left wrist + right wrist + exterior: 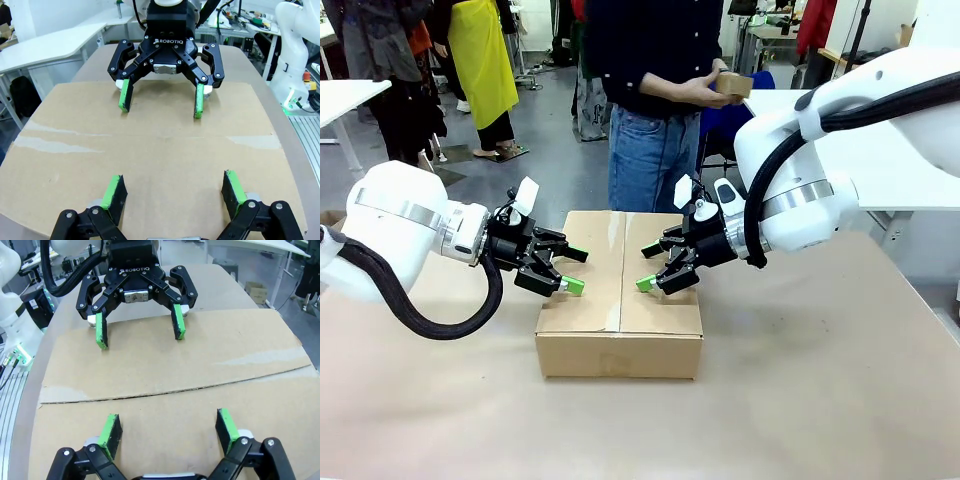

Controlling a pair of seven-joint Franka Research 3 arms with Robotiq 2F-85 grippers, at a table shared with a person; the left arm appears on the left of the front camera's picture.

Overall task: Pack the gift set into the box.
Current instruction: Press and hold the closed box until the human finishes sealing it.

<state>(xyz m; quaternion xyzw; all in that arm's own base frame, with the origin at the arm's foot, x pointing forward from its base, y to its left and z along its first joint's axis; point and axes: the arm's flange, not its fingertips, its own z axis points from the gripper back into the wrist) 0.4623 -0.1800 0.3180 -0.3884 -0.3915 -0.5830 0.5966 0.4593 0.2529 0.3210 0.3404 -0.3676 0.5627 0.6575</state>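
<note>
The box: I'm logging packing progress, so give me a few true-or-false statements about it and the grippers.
1. The box has its top flaps shut. True.
2. The left gripper grips a flap. False: it is open and holds nothing, over the box's left half.
3. The right gripper is open. True.
4. The basket sits on top of the box. False: nothing lies on the flaps.
5. The person at the far side holds a small brown box. True.
6. The grippers face away from each other. False: they face each other across the seam.
</note>
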